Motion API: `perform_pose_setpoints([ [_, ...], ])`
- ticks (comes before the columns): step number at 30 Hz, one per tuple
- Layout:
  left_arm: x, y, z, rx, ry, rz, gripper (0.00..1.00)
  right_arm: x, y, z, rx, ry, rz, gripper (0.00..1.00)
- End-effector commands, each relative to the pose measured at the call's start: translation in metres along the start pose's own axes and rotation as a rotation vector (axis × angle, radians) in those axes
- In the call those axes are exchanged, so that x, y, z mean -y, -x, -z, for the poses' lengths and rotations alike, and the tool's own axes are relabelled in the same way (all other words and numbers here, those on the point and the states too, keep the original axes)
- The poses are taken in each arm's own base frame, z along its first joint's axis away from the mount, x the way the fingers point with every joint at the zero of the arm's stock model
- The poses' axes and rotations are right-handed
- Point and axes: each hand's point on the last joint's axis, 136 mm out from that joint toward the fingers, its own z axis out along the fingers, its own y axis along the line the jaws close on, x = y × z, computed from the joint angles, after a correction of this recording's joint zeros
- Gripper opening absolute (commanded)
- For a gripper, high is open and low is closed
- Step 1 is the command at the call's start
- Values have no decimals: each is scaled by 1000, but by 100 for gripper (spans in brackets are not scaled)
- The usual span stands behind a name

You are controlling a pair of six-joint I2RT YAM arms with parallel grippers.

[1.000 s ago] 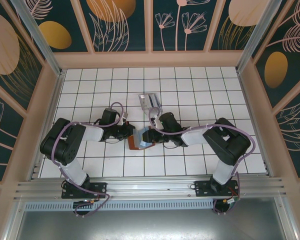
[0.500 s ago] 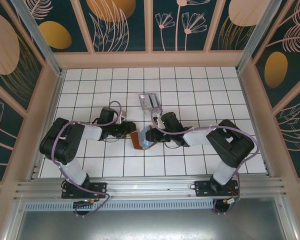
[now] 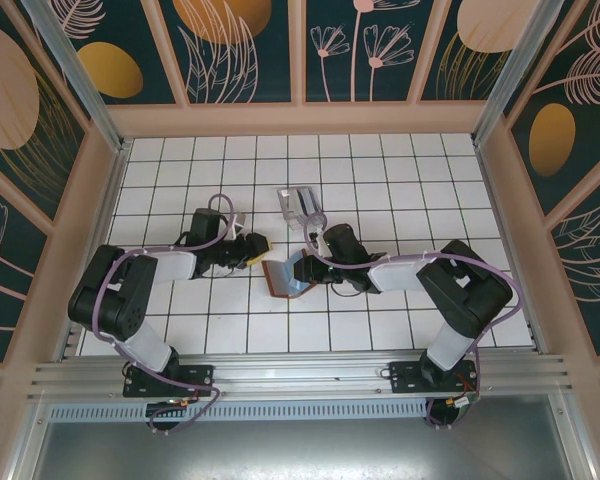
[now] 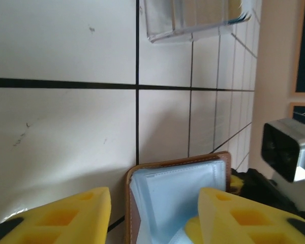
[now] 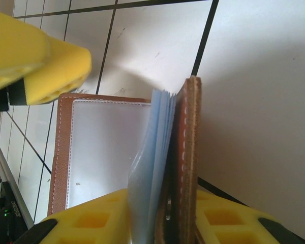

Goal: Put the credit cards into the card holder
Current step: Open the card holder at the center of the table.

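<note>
The card holder [image 4: 175, 175] is running off the left wrist view's bottom edge with a yellow finger [image 4: 234, 213] of the left gripper [image 4: 155, 193] covering one corner, the clear tray [image 4: 193, 20] is getting cropped up top, and pads [image 5: 112, 203] of the right gripper [image 5: 165, 203] are hiding the holder's lower end.

We see the card holder [image 5: 104, 152] open on the worktop [image 5: 259, 91]. Our right end effector [image 5: 162, 216] pinches its upright cover.
</note>
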Motion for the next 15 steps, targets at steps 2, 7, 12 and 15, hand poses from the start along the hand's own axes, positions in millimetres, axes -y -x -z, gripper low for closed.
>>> perform_pose_setpoints([
  [2,-10,-19,-16,-53,69,-32,42,-2,3,1,17,21,5,29],
  [7,-2,-23,-21,-65,64,-65,21,-7,2,1,26,72,-21,29],
  [12,-2,-23,-20,-84,89,-79,0,17,11,19,111,-71,-33,42],
  [15,-3,-22,-17,-68,107,-75,0,30,19,38,163,-164,-14,59],
])
